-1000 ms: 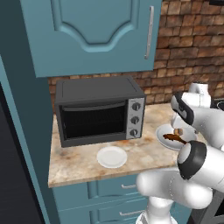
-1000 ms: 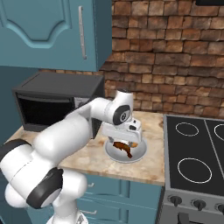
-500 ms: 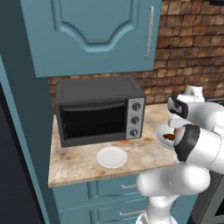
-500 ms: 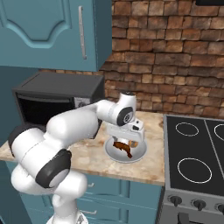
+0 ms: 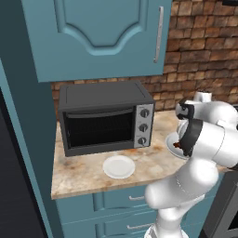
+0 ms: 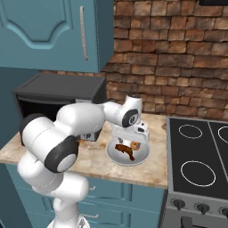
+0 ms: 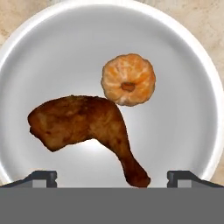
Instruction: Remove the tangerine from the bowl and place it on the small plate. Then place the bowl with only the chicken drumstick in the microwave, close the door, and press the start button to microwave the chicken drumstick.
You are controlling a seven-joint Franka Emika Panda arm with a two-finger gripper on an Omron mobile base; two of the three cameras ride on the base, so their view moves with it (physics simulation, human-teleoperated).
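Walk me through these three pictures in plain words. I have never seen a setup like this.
This is a rendered kitchen with a white robot arm on a mobile base. Two pictures come from cameras on the base, behind the arm to its left and right. The third looks down from the arm's hand. On the speckled stone counter stand a dark grey oven with knobs, a small flat white plate and a shallow white bowl. In the bowl lie a brown chicken drumstick and a small orange tangerine, touching. The gripper hangs above the bowl, its jaws open, holding nothing.
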